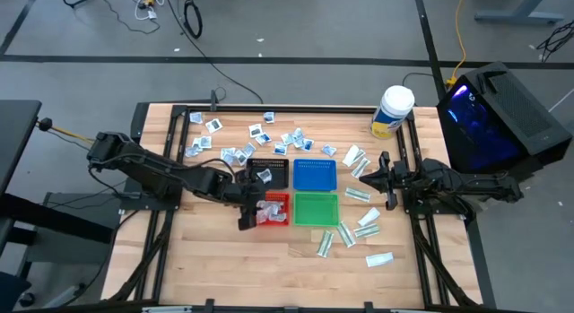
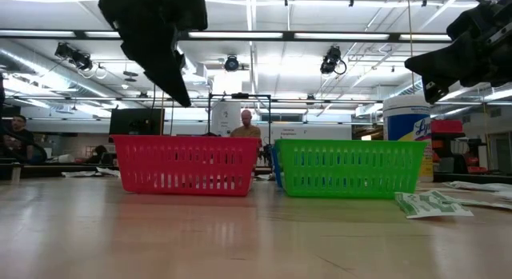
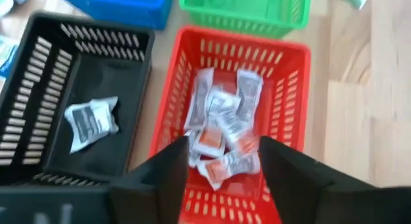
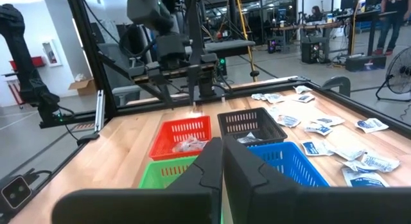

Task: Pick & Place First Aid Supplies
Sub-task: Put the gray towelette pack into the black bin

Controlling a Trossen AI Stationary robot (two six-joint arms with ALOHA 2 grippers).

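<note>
From table height the red tray (image 2: 186, 165) hides its packets, and the black tray (image 3: 38, 179) runs off the wrist picture's edge.

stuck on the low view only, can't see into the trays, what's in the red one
Observer: The red tray holds a pile of small packets, white with orange print.
Operator: where's the left gripper
Observer: The left gripper hangs right above that pile, fingers apart, nothing between them.
Operator: anything in the black tray
Observer: The black tray holds one crumpled white packet.
Operator: and the right arm
Observer: The right gripper waits shut beside the green tray, over the white-and-green packets.
</note>
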